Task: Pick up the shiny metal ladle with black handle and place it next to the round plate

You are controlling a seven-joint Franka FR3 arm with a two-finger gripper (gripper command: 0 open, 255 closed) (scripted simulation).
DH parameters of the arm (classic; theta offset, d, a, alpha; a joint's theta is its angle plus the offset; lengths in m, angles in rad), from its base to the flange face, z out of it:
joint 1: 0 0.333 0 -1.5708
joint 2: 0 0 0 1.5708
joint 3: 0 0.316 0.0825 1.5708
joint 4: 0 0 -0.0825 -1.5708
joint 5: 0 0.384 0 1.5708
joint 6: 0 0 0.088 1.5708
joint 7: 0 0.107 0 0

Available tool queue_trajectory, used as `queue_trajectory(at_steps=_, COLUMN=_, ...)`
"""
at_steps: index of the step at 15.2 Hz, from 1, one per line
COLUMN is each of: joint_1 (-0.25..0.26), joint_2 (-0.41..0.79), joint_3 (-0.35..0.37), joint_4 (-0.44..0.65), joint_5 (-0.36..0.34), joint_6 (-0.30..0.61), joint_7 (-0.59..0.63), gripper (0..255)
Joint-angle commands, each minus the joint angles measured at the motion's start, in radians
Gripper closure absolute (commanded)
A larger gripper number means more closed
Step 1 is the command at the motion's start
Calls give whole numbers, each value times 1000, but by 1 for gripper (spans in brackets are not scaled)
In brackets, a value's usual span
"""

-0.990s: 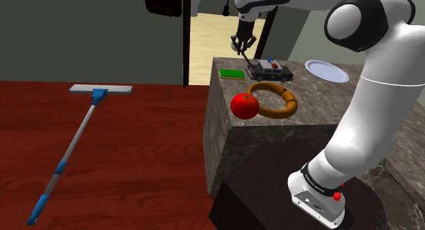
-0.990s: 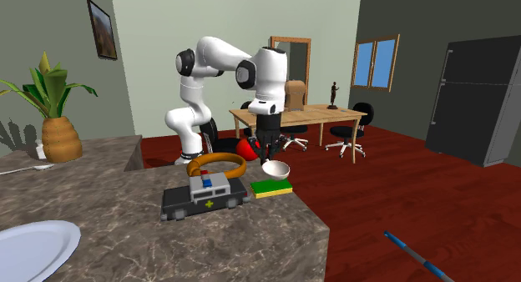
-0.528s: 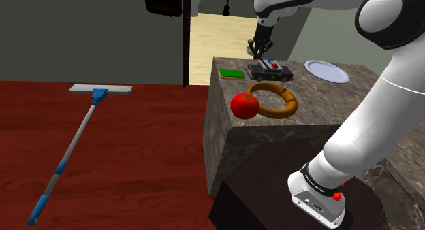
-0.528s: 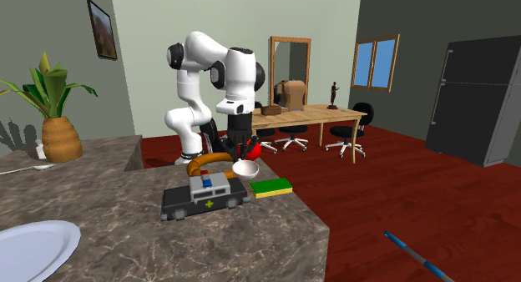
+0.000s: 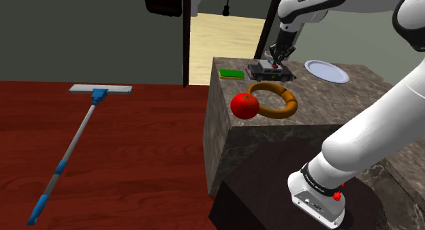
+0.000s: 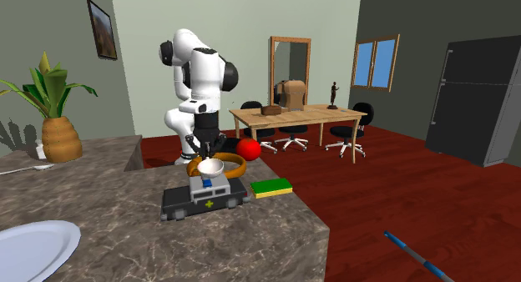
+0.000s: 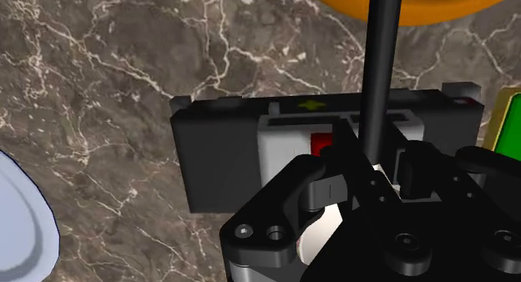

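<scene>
Ladle (image 6: 210, 168): one, handle pinched in the jaws; one car (image 6: 204, 198) below them, one plate (image 5: 327, 71) beyond. Earlier they hung over the sponge (image 6: 271, 187).

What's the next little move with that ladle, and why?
Probably carry the ladle toward the plate at this height: the gripper clasps it just above the toy car, with the plate further along the counter; lowering now would likely hit the car.

Shoulder: behind stand (image 5: 259, 188), over counter (image 5: 317, 107). Second exterior: opposite, facing arm (image 6: 200, 76). Wrist: close above toy car (image 7: 217, 163), shared by all.
</scene>
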Motion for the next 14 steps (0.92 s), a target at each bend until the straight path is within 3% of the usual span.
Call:
queue_trajectory(at_steps=1, joint_1=-19, joint_2=-37, joint_3=-20, joint_4=-40, joint_5=-11, joint_6=5, joint_7=-34, gripper=255)
queue_trajectory(at_steps=14, joint_1=-162, joint_2=-218, joint_3=-183, joint_4=-215, joint_5=-106, joint_6=29, joint_7=-286, gripper=255)
